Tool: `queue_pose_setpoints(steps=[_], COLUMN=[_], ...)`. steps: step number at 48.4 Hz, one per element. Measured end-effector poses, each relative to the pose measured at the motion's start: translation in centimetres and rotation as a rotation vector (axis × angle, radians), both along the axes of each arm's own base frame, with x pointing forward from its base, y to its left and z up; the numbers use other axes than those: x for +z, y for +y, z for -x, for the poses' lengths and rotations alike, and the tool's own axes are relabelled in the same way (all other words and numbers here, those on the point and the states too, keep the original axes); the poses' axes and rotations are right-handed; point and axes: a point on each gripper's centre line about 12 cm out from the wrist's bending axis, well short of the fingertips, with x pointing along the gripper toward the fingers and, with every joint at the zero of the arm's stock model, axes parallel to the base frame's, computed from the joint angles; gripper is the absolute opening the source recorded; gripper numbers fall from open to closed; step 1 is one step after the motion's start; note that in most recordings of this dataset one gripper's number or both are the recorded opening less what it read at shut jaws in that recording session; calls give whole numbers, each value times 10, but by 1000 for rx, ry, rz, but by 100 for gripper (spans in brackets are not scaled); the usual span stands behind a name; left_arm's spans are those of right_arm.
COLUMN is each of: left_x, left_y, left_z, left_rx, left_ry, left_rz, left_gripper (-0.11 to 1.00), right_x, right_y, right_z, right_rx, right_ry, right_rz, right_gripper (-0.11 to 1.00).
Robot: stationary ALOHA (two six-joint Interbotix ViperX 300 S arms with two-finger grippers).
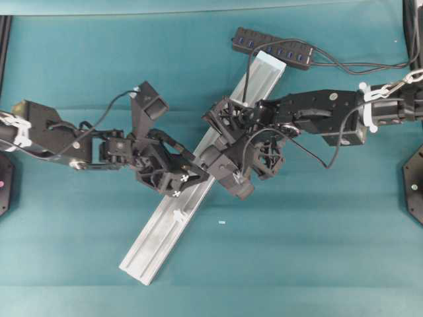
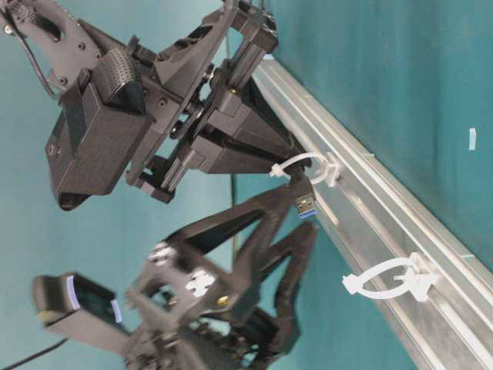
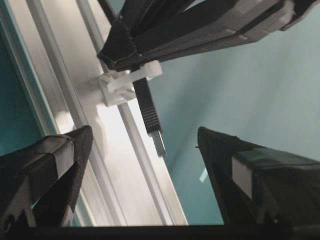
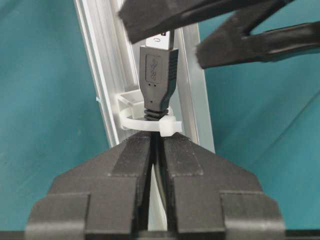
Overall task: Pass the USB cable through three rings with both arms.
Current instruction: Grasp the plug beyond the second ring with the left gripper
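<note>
1. A teal cloth-covered table (image 1: 317,264) is seen from overhead, with a long silver aluminium rail (image 1: 162,231) laid across it on a diagonal, from lower left to upper right.
2. Two black open-frame robot arms are brought together over the middle of the rail, the left one from the left of the overhead view and the right one from the right; a black multi-port hub block (image 1: 271,47) is lying near the rail's far end.
3. The right gripper (image 4: 156,145) is pressed shut on the thin black USB cable (image 4: 159,80), gripped just behind its slim plug.
4. The left gripper (image 3: 145,150) is held wide open and empty, one pointed finger (image 3: 60,165) over the rail and the other out beyond its edge.
5. The plug has been pushed through one small white plastic loop clip (image 2: 308,166), so its metal tip (image 3: 159,142) is pointing along the rail towards the left gripper.
6. A second white loop clip (image 2: 393,281) is standing further down the rail, not yet threaded; a third cannot be made out with certainty.
7. The plug's long axis is lying roughly parallel to the rail, and its tip is poised between the open left fingers but apart from both; the left gripper is judged the nearer one to take it on the far side of the ring.
</note>
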Motion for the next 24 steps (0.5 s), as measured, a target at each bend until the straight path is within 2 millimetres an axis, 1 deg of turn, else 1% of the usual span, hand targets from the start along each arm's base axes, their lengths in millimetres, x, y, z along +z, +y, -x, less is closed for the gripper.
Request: queue_pose_setpoints(steps=[11, 24], left_x=[-6, -3], left_y=[0, 0], left_z=[-2, -7], left_rx=[0, -2], left_ry=[-6, -29], left_rz=[0, -1], left_gripper=[91, 91], right_x=[0, 0], right_y=[0, 0], right_z=[0, 0], right_rx=[0, 0], right_ry=[2, 2], right_rz=[0, 0], right_gripper=[6, 6])
